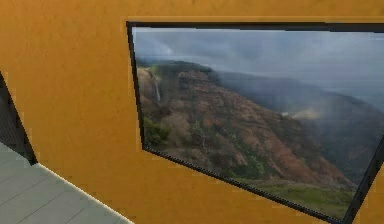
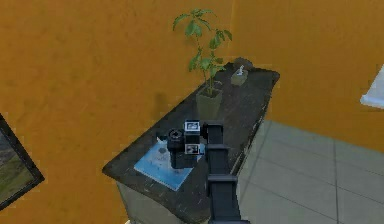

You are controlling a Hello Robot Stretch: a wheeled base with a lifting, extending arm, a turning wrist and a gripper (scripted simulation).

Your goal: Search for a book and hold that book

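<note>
1. Nearest the camera, the arm's dark bar [image 2: 222, 190] is seen rising from the bottom edge toward the near left end of a dark-topped sideboard [image 2: 243, 108].
2. The book [image 2: 160, 164], a flat pale blue thing, is seen lying on that near end, close to the top's left edge.
3. The gripper [image 2: 176, 146] is placed at the book's far right side. Whether it is over the book or touching it cannot be told. Nor can it be told how the fingers are set or whether anything is held.
4. Since the book lies flat and thin, a grasp at one edge is judged best. The descent should be made slowly and the lift taken straight up until the book hangs clear of the top.
5. A potted plant [image 2: 206, 60] is set farther along the sideboard, and a small greyish object [image 2: 240, 74] at the far end. Both are well apart from the book and are judged no hindrance, provided the arm is not extended further.
6. A framed landscape picture [image 1: 260, 110] on the orange wall [image 1: 70, 80] is seen close ahead, so the base is best kept where it is.
</note>
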